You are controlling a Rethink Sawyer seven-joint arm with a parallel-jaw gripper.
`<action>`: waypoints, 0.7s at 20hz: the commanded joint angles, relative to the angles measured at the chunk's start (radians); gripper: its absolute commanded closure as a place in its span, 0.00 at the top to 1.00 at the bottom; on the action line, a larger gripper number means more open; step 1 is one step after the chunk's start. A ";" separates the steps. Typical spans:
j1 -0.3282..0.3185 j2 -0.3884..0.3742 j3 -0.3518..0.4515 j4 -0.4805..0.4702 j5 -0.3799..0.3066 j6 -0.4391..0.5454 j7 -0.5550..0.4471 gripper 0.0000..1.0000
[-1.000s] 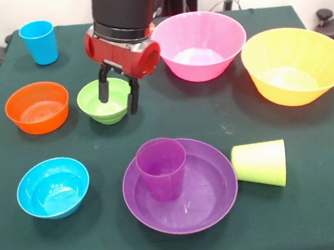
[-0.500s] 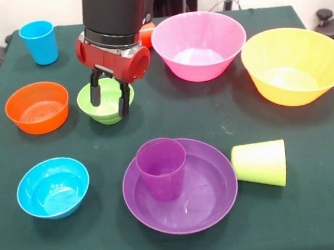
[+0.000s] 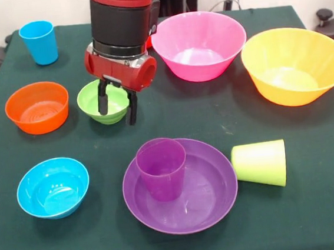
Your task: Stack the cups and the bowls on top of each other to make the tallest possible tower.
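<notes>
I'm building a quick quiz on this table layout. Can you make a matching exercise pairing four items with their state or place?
1. purple cup
2. lime cup
3. green bowl
4. blue cup

a. lying on its side
b. upright near a table corner
c. standing in the purple bowl
d. rim between the open gripper fingers

Pairs: 1-c, 2-a, 3-d, 4-b

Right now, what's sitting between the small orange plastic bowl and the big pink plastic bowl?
In the front view, the small green bowl sits between the orange bowl and the pink bowl, with the open gripper straddling its rim.
</notes>
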 commanded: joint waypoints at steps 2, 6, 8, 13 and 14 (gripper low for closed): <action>0.021 0.079 0.093 0.013 -0.082 -0.054 -0.100 1.00; 0.020 0.077 0.093 0.022 -0.075 -0.053 -0.098 1.00; 0.020 0.074 0.092 0.027 -0.073 -0.054 -0.096 1.00; 0.016 0.057 0.091 0.048 -0.071 -0.048 -0.098 1.00; 0.015 0.048 0.092 0.056 -0.068 -0.039 -0.101 1.00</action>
